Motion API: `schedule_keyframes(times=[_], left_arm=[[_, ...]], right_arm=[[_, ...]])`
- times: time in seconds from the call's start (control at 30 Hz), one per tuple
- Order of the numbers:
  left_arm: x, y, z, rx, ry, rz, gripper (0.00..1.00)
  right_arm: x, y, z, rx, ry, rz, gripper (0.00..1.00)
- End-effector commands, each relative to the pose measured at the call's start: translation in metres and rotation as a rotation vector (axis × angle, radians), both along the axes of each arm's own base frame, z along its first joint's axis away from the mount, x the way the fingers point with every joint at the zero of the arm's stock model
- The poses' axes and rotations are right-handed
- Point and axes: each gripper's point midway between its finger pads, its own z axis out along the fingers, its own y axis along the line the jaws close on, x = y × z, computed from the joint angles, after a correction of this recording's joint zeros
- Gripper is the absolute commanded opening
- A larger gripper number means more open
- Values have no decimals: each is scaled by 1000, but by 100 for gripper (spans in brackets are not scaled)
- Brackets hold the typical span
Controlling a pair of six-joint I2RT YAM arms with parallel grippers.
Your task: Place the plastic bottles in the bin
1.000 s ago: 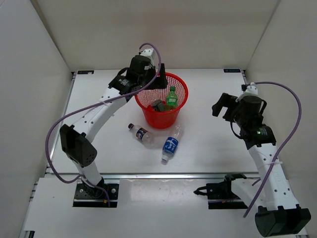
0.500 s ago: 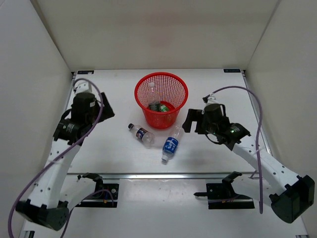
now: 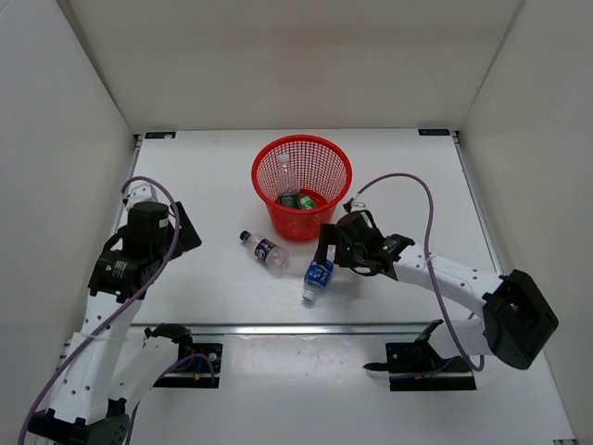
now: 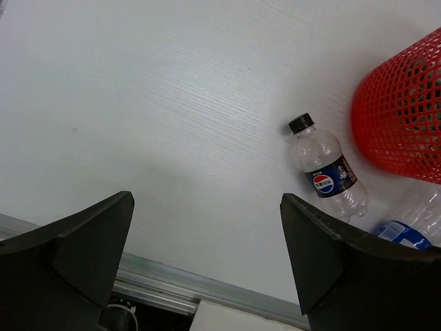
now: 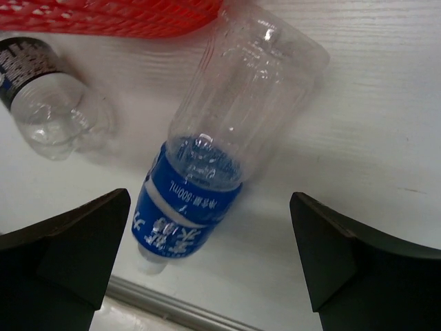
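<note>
The red mesh bin (image 3: 271, 163) stands at mid table. Inside it lie a green bottle (image 3: 307, 200) and a clear bottle (image 3: 285, 176). The clear bottle with the dark label (image 3: 265, 250) lies on the table in front of the bin, also in the left wrist view (image 4: 328, 172). The blue-label bottle (image 3: 319, 273) lies to its right. My right gripper (image 3: 326, 248) is open and hovers over the blue-label bottle (image 5: 227, 138), with a jaw on each side, not touching. My left gripper (image 3: 188, 227) is open and empty, far left of the bottles.
The bin's wall shows at the top of the right wrist view (image 5: 117, 17) and at the right of the left wrist view (image 4: 406, 117). A metal rail (image 3: 296, 327) runs along the table's near edge. White walls enclose the table.
My left arm pulled back from over the bin to the left side and the bottle above the bin dropped in. My right arm swung left and down to the blue-label bottle.
</note>
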Motion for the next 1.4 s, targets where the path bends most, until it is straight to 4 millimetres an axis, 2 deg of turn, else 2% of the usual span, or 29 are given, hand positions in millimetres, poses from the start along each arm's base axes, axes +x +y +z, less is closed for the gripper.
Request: schedule_keyframes(times=[0.0, 0.23, 0.3, 0.33, 0.4, 0.43, 0.53, 0.57, 0.63, 0.67, 0.73, 0.77, 0.8, 0.83, 0.87, 0.93, 0.97, 1.0, 1.03, 1.07, 1.13, 1.2, 1.27, 1.33, 1.37], left_arm=[[-9, 1, 2, 5, 3, -2, 99], [-12, 0, 6, -4, -11, -13, 98], [-12, -2, 3, -7, -2, -23, 99], [-12, -4, 4, -12, -4, -31, 99], [-11, -3, 5, -8, -8, -25, 99], [-11, -4, 6, -17, -16, -30, 99], [-8, -5, 7, -17, -14, -31, 99], [-9, -5, 6, -17, -12, -31, 99], [-5, -8, 6, -27, -16, -42, 99], [-5, -9, 3, -21, -4, -44, 98], [-2, -10, -2, -20, 8, -49, 99], [-2, -11, -5, -19, 23, -57, 99], [2, -12, -7, -15, 33, -56, 98], [2, -12, -8, -15, 39, -61, 99], [4, -15, -10, -13, 48, -77, 99], [8, -18, -11, -21, 49, -82, 99], [9, -20, -13, -24, 53, -89, 98], [11, -20, -13, -23, 50, -89, 99], [12, -20, -13, -25, 48, -84, 98], [12, -21, -11, -26, 40, -86, 99], [14, -21, -14, -27, 52, -89, 99], [14, -25, -15, -39, 57, -103, 98], [13, -27, -16, -40, 59, -107, 99], [12, -29, -22, -50, 68, -110, 99], [13, -29, -21, -48, 69, -113, 99]], right_arm=[[22, 9, -2, 26, -63, -77, 99], [21, 1, -48, -142, 7, -138, 96], [16, -5, -56, -166, 27, -146, 82], [14, -9, -60, -175, 39, -158, 68], [11, -12, -47, -134, 21, -180, 45], [11, -13, -42, -122, 2, -189, 39], [16, -32, 5, -14, -95, -246, 32], [15, -38, 12, -12, -100, -245, 30], [31, -66, 57, 60, -190, -298, 29], [36, -74, 70, 53, -228, -286, 28], [53, -99, 136, 131, -381, -296, 26], [58, -103, 152, 114, -438, -263, 28], [62, -108, 190, 129, -528, -234, 27], [67, -110, 219, 137, -589, -230, 28], [71, -101, 247, 126, -658, -185, 31], [81, -79, 285, 85, -794, -102, 33], [84, -55, 290, 77, -815, -49, 33], [88, -46, 304, 67, -875, -32, 34], [92, -25, 318, 66, -932, -4, 34], [99, -8, 318, 58, -943, 28, 37], [113, 13, 329, 80, -1011, 58, 37], [133, 25, 326, 93, -1010, 81, 38], [158, 39, 303, 50, -980, 100, 41], [169, 43, 296, 0, -1009, 108, 51], [174, 51, 283, -51, -1008, 131, 52]])
